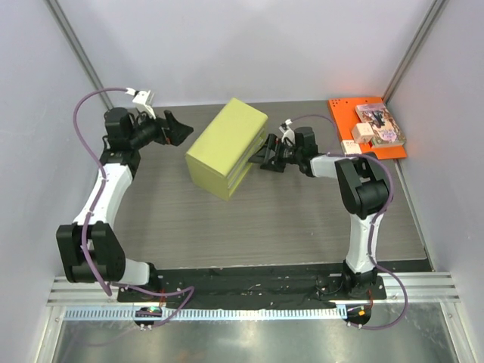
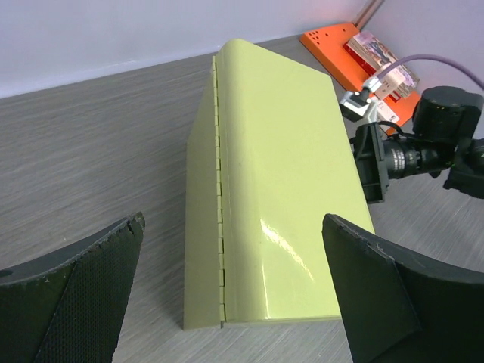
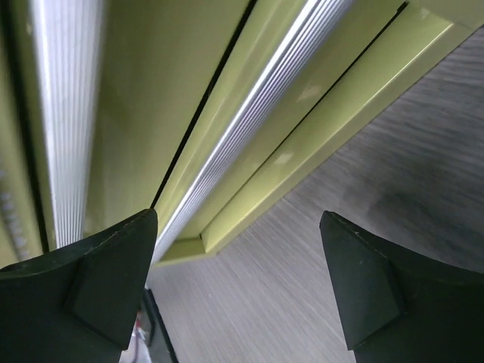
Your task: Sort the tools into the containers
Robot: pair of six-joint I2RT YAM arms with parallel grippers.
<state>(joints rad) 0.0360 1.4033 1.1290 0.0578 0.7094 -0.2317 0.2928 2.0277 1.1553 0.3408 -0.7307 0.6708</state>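
table (image 1: 302, 219) — grey wood-grain | walls (image 1: 227, 45) — plain white | metal rail (image 1: 423, 287) along near edge

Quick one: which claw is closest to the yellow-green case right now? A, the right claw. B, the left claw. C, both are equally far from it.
A: the right claw sits open right at the front side of the yellow-green case, while the left claw hangs open with a clear gap to it.

Both arms white links, black joint housings: left arm (image 1: 106, 189), right arm (image 1: 361, 234). Purple cable (image 1: 75, 115) loops along each. Left gripper (image 2: 233, 223) fingers (image 2: 76, 295) matt black, wedge-shaped, mesh-textured inner face. Shared black base plate (image 1: 249, 283)
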